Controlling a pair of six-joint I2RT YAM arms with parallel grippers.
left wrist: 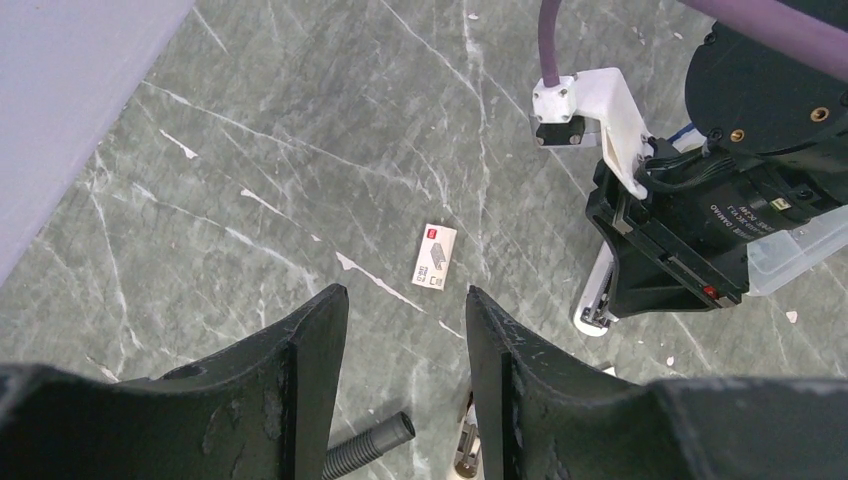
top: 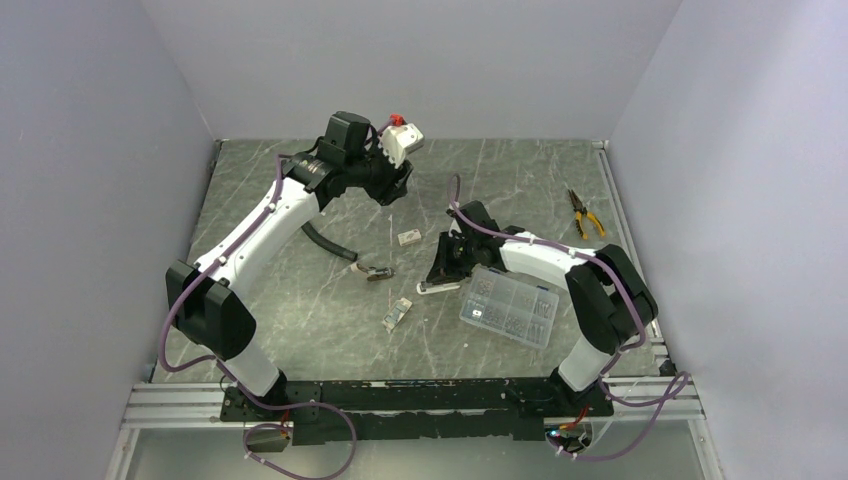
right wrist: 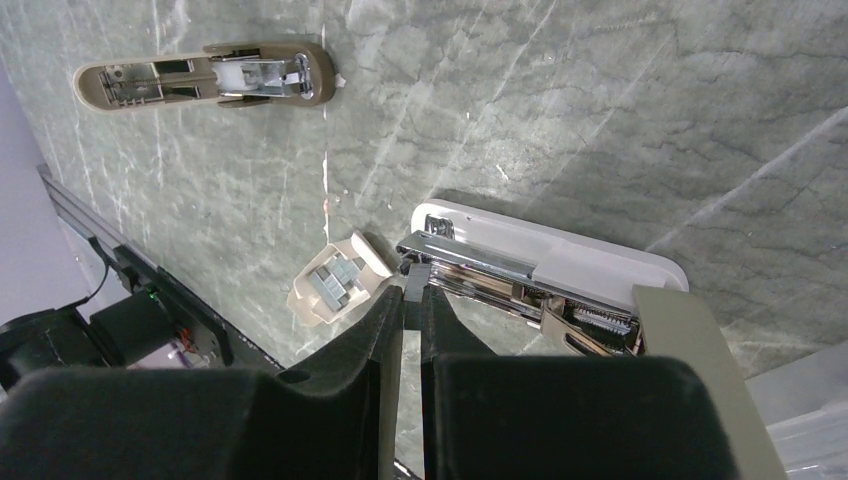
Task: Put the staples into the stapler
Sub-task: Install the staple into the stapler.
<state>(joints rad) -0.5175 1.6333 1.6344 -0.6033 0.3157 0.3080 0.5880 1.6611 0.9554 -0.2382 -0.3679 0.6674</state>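
Right pincer (right wrist: pixel 412 298) is clenched tight at the channel mouth of the open olive-grey stapler (right wrist: pixel 540 265) with the white metal base, lying on the grey marbled surface (right wrist: pixel 600 120). Left pincer (left wrist: pixel 405 310) hangs released, so imo any push could skid the unbraced stapler.

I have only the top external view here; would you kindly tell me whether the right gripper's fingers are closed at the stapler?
Observer: Yes. The right wrist view shows the right gripper shut, its tips at the end of the silver channel of the stapler. Whether they pinch anything, I cannot tell.
Operator: Thank you. Is the left gripper holding anything?
Observer: No. In the left wrist view the left gripper is open and empty, up off the table.
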